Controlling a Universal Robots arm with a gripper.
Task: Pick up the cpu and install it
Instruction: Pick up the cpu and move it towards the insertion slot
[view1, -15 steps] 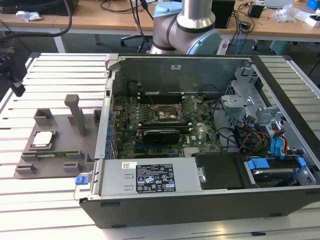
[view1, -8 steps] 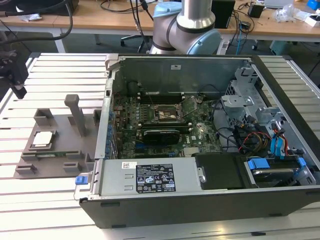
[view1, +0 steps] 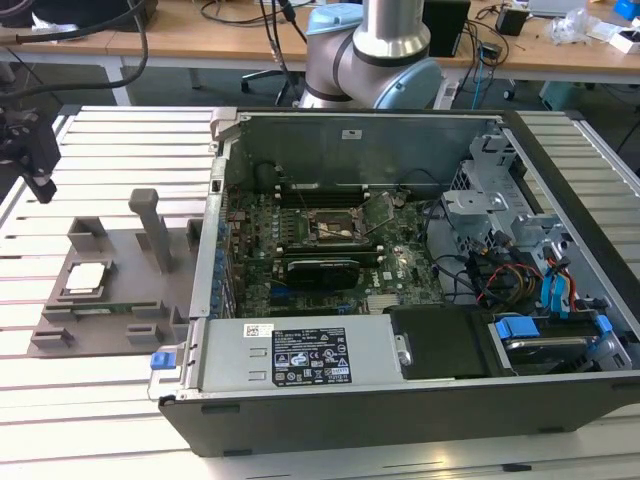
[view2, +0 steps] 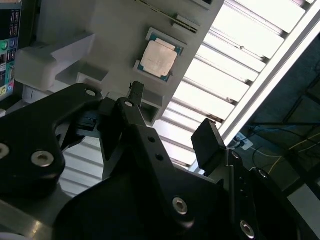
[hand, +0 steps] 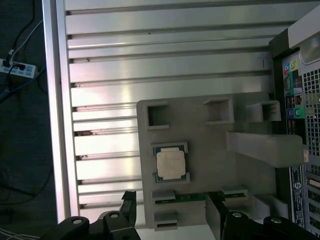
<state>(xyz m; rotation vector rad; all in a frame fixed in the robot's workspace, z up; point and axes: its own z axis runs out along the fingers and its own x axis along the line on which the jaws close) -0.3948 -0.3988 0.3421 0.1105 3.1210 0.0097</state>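
Black and empty, the end effector (hand: 171, 202) hangs with fingers (hand: 129, 200) spread; the cpu (hand: 170, 164) lies below it, seated in the grey fixture plate (hand: 210, 145) on the desk (hand: 150, 55). Pick-up looks not yet begun: grasping calls for descending astride the cpu. Farther off, the sticker (view1: 310, 357) on the computer case (view1: 400, 420) is illegible.

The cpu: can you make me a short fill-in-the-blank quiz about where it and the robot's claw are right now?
1. The cpu lies flat on the ___ fixture plate.
2. The gripper hangs clear of the cpu, ___ and holding nothing.
3. In the exterior view, the fixture plate stands on the table to the ___ of the open computer case.
Missing words: grey; open; left.
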